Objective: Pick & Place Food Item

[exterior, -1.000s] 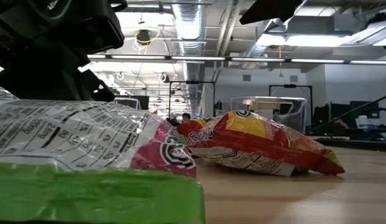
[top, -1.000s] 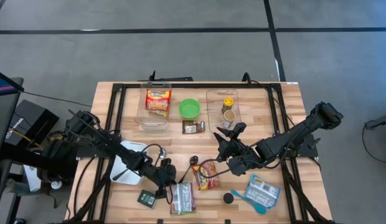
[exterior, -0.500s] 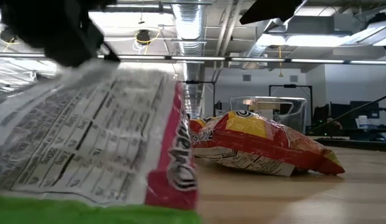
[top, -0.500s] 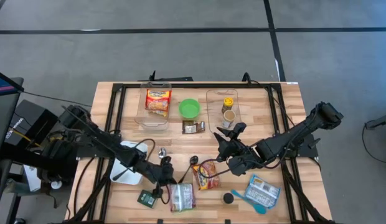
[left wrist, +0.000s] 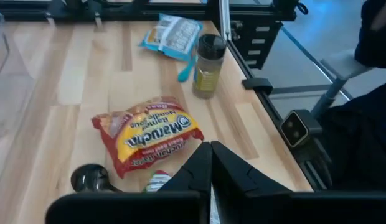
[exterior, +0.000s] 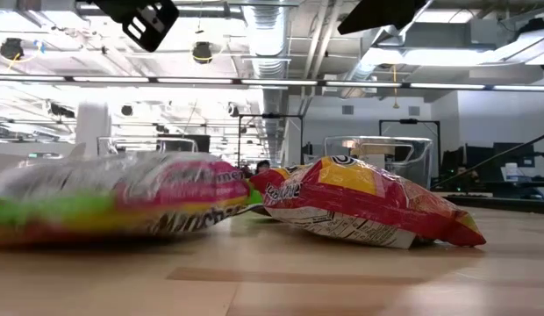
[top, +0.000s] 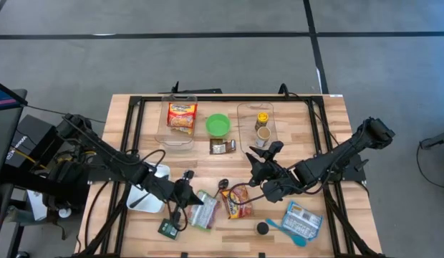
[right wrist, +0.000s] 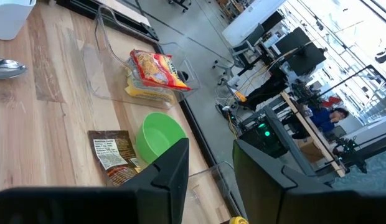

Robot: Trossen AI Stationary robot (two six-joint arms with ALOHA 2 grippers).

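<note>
Fingers of the left gripper (top: 187, 199) were shut on nothing, above a ramen packet (top: 205, 208) just left of the red Maruchan packet (top: 238, 203). Placing apparently remained. Right gripper (top: 255, 169) hovered beyond it, fingers slightly parted, empty.

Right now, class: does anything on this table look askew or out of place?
Yes. The left gripper is shut on nothing above a ramen packet, which lies askew on the table beside another ramen packet. Nothing is spilled.
</note>
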